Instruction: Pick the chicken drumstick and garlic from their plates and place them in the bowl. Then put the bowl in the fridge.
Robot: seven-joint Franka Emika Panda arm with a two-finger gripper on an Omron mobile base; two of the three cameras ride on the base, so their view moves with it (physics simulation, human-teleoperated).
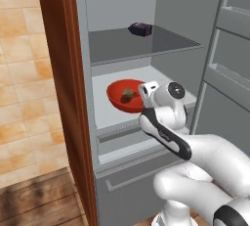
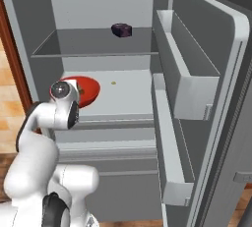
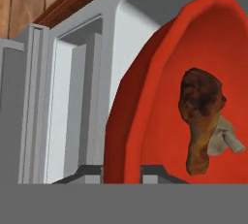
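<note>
The red bowl [image 1: 122, 93] is inside the open fridge [image 1: 176, 19], over its lower white shelf at the left. In the bowl lie the brown chicken drumstick [image 3: 199, 116] and, beside its thin end, the pale garlic [image 3: 225, 138]. My gripper [image 3: 121, 173] is shut on the bowl's near rim, one fingertip [image 3: 87, 172] on each side of it. From the right base view my arm covers part of the bowl [image 2: 88, 87]. Whether the bowl rests on the shelf or hangs just above it I cannot tell. The plates are out of view.
A small dark purple object [image 1: 140, 29] sits on the upper shelf [image 2: 98, 44]. The fridge door [image 2: 216, 73] stands open at the right with two racks [image 2: 184, 81]. A drawer [image 1: 122, 142] lies under the lower shelf. A brown wooden panel [image 1: 58, 73] borders the fridge on the left.
</note>
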